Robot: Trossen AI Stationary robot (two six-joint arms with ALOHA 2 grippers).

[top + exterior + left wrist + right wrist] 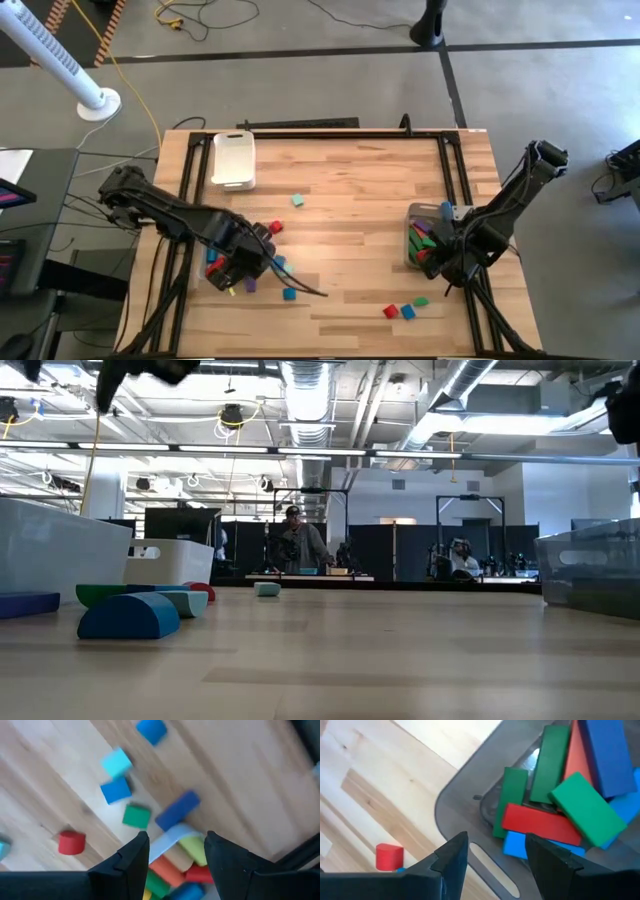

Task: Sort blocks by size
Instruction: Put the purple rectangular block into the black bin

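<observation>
Right pincer (492, 852) over bin (455, 805), open, empty

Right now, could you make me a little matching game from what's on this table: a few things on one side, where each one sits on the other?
Things:
1. white tray
2. lone teal block
3. clear bin of long bars
4. red, blue and green blocks

Places:
A. under the right tool, at the table's right edge
B. far side of the table, left of centre
C. near edge of the table, right of centre
D. open wood near the middle, right of the tray

Pairs: 1-B, 2-D, 3-A, 4-C
</observation>
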